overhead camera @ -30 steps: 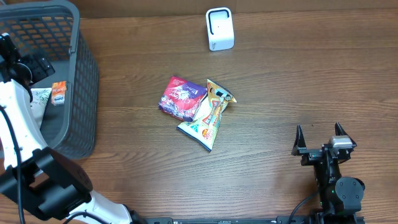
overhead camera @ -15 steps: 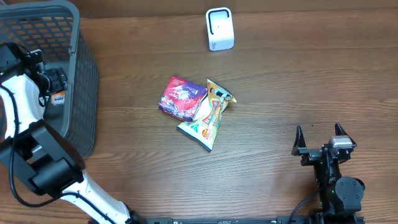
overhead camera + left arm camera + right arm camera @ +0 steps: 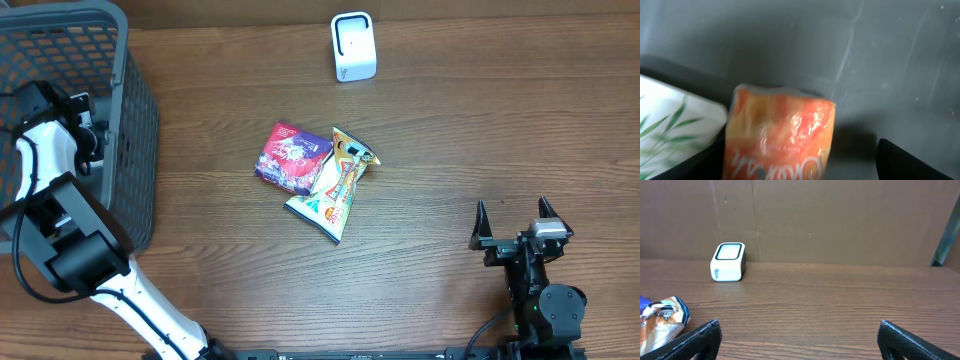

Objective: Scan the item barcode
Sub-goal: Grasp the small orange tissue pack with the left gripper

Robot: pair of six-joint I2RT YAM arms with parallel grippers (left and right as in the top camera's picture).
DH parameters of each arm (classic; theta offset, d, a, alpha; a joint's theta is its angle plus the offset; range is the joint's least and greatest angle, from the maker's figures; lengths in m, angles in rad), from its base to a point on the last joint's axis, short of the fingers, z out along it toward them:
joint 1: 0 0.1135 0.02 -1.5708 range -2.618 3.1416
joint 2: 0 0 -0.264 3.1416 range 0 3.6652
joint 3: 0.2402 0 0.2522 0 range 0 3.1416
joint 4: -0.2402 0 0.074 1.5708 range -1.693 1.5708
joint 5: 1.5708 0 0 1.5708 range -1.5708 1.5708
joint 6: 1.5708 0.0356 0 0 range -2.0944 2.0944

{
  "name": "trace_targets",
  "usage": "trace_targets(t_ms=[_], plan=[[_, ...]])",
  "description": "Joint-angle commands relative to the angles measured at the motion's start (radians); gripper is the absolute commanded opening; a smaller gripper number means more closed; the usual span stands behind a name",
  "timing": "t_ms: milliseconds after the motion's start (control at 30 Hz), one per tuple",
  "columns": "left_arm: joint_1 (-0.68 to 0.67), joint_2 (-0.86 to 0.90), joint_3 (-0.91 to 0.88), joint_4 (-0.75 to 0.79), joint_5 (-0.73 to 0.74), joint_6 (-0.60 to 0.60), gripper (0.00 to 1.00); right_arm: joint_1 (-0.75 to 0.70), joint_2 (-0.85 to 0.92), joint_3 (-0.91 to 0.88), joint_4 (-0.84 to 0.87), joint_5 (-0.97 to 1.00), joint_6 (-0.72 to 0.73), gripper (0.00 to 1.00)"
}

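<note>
Left end effector [image 3: 800, 167] stood released astride an orange packet [image 3: 780, 135] inside the basket [image 3: 140, 120], at the desk's far-left corner. Right end effector [image 3: 511, 215] sat released, empty, at the near-right corner. Scanner [image 3: 353, 46] stood by the far edge. Purple packet [image 3: 290, 157] and yellow packet [image 3: 338, 185] lay mid-desk.

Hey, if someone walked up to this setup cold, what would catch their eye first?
Probably the bright purple packet and orange-yellow packet lying against each other mid-table. Next, the left arm reaching into the dark grey basket at the left edge, where its wrist camera shows an orange packet close up. The white barcode scanner stands alone at the far edge.
</note>
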Motion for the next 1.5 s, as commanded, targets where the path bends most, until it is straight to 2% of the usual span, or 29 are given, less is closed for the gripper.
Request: trace_targets(t_ms=[0, 67, 167, 233, 267, 567, 700, 867, 1067, 1133, 1200, 1333, 1467], plan=[[-0.007, 0.026, 0.004, 0.029, 0.007, 0.025, 0.79, -0.005, -0.01, -0.01, 0.006, 0.006, 0.002, 1.0], [-0.007, 0.029, 0.004, 0.029, 0.007, 0.025, 0.64, -0.005, -0.01, -0.01, 0.006, 0.006, 0.002, 1.0], [-0.007, 0.029, 0.004, 0.024, 0.007, 0.024, 0.38, -0.005, -0.01, -0.01, 0.006, 0.006, 0.002, 1.0], [-0.007, 0.029, 0.004, 0.011, 0.006, 0.021, 0.13, -0.005, -0.01, -0.01, 0.006, 0.006, 0.002, 1.0], [-0.007, 0.029, 0.004, 0.003, 0.005, 0.012, 0.04, -0.005, -0.01, -0.01, 0.006, 0.006, 0.002, 1.0], [-0.006, -0.1, 0.046, -0.036, 0.035, -0.183, 0.04, -0.005, -0.01, -0.01, 0.006, 0.006, 0.002, 1.0], [-0.006, -0.3, 0.067, -0.036, 0.133, -0.2, 0.04, -0.005, -0.01, -0.01, 0.006, 0.006, 0.002, 1.0], [-0.006, -0.52, 0.067, -0.042, 0.169, -0.252, 0.04, -0.005, -0.01, -0.01, 0.006, 0.006, 0.002, 1.0], [-0.035, -0.749, 0.067, -0.142, 0.497, -0.323, 0.04, -0.005, -0.01, -0.01, 0.006, 0.006, 0.002, 1.0], [-0.094, -0.789, 0.067, -0.185, 0.588, -0.323, 0.04, -0.005, -0.01, -0.01, 0.006, 0.006, 0.002, 1.0], [-0.177, -0.804, 0.067, -0.232, 0.619, -0.323, 0.04, -0.005, -0.01, -0.01, 0.006, 0.006, 0.002, 1.0], [-0.407, -0.78, 0.053, -0.343, 0.59, -0.323, 0.04, -0.005, -0.01, -0.01, 0.006, 0.006, 0.002, 1.0], [-0.634, -0.71, 0.003, -0.38, 0.523, -0.319, 0.04, -0.005, -0.01, -0.01, 0.006, 0.006, 0.002, 1.0]])
